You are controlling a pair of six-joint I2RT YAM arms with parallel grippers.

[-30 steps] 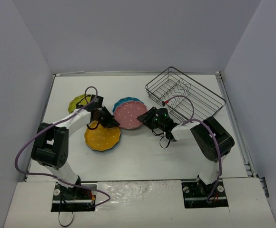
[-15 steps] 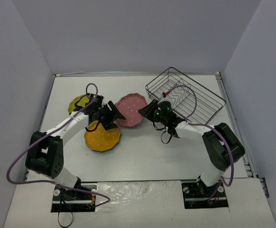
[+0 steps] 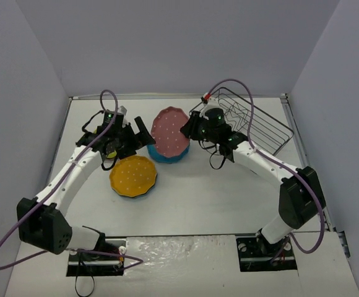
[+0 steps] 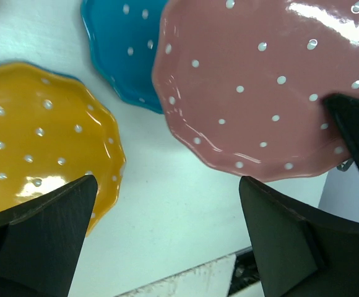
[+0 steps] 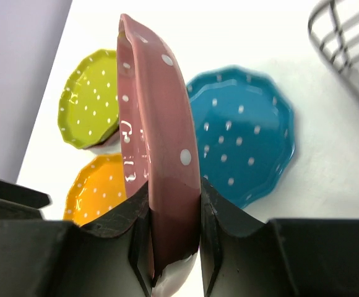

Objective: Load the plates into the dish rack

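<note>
My right gripper (image 3: 187, 129) is shut on the rim of the pink plate (image 3: 170, 131) and holds it on edge above the table; its jaws clamp the rim of the pink plate (image 5: 158, 111) from both sides at the right gripper (image 5: 174, 185). Below it lies the teal plate (image 3: 169, 155), also the teal plate (image 5: 247, 136). My left gripper (image 3: 145, 132) is open just left of the pink plate (image 4: 266, 93), touching nothing, as the left gripper (image 4: 167, 185) shows. The orange plate (image 3: 133, 176) lies flat near it. The dish rack (image 3: 257, 124) stands at the back right.
A lime green plate (image 5: 90, 99) rests on a darker reddish one at the left, mostly hidden under my left arm in the top view. Grey walls close in the table on three sides. The rack's wire corner (image 5: 346, 37) is close to the right gripper.
My left gripper opened wide and drew back to the left. My right gripper lifted the pink plate off the teal one, tipped it on edge and carried it towards the back.
</note>
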